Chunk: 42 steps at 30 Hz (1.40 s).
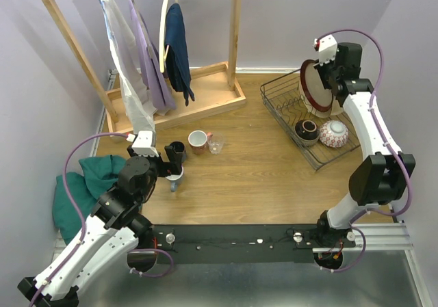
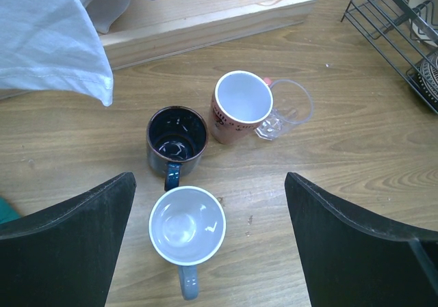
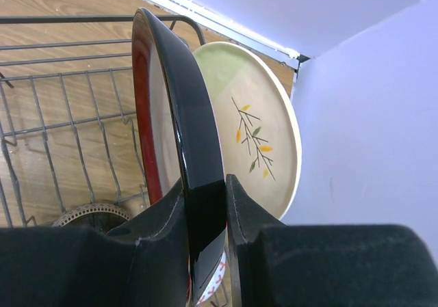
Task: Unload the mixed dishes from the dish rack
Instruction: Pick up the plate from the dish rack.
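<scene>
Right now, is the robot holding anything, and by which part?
The right gripper pinches the red-rimmed plate by its rim; the left gripper holds nothing.

Back left you have a wooden clothes rack (image 1: 212, 99) — a white shirt (image 1: 124, 55), a lavender garment (image 1: 157, 83) and a navy garment (image 1: 179, 52) hang from it. A crumpled teal cloth (image 1: 77, 192) lies at the left edge of the table (image 1: 260, 187).

The red-rimmed plate (image 3: 164, 115) is covering part of the twig plate (image 3: 263, 136); the rack (image 2: 397, 27) is running off the left-wrist view's edge.
</scene>
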Motion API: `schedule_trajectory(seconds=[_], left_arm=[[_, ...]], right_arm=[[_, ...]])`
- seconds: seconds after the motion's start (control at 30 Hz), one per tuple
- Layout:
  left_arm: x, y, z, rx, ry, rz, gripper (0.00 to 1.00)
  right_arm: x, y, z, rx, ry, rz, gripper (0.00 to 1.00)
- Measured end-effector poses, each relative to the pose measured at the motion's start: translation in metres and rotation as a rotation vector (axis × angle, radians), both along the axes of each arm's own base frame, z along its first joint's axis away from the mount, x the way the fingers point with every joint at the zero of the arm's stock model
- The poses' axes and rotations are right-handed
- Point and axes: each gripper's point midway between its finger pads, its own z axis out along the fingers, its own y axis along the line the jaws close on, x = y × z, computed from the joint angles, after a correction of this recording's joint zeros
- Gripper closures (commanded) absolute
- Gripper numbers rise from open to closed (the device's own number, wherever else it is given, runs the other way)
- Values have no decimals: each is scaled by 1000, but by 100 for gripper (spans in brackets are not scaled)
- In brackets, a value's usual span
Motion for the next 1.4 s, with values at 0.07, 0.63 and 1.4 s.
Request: schedule_trajectory(seconds=[0.07, 0.63, 1.4], left_arm=[[0, 0, 0, -1, -1, 0, 1], [1, -3, -3, 4, 12, -11, 1], [26, -77, 30, -188, 76, -191, 1]], right_arm=[[-3, 1, 5, 6, -6, -1, 99], [-52, 19, 56, 206, -129, -10, 99], [-138, 101, 16, 977, -56, 0, 99]])
